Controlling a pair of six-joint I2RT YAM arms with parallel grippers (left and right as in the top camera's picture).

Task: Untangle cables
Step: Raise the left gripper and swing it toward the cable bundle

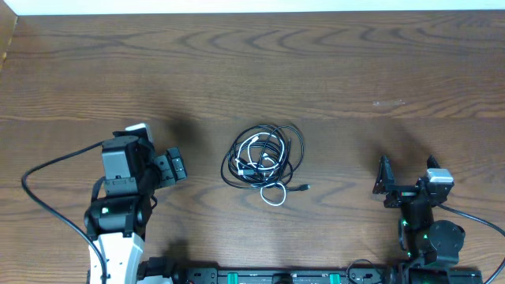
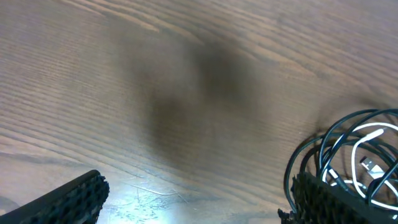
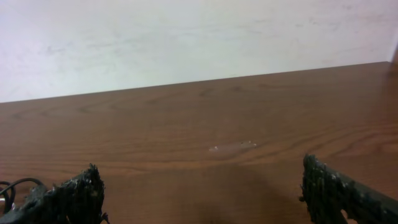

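The cables (image 1: 264, 160) lie in one tangled heap at the middle of the table: black loops wound round a white cord (image 1: 274, 196), one black plug end (image 1: 304, 188) sticking out to the right. My left gripper (image 1: 177, 166) stands open to the left of the heap, apart from it, with nothing between its fingers. In the left wrist view the cables (image 2: 349, 149) show at the right, behind my right-hand fingertip (image 2: 333, 200); the left gripper (image 2: 199, 200) spans bare wood. My right gripper (image 1: 408, 175) is open well to the right of the heap. In its own view the right gripper (image 3: 202, 198) is empty.
The brown wooden table (image 1: 331, 71) stretches back to a pale wall (image 3: 186, 37). A thick black arm wire (image 1: 47, 197) loops at the left of the left arm. A strand of black cable (image 3: 15, 185) shows at the right wrist view's lower left edge.
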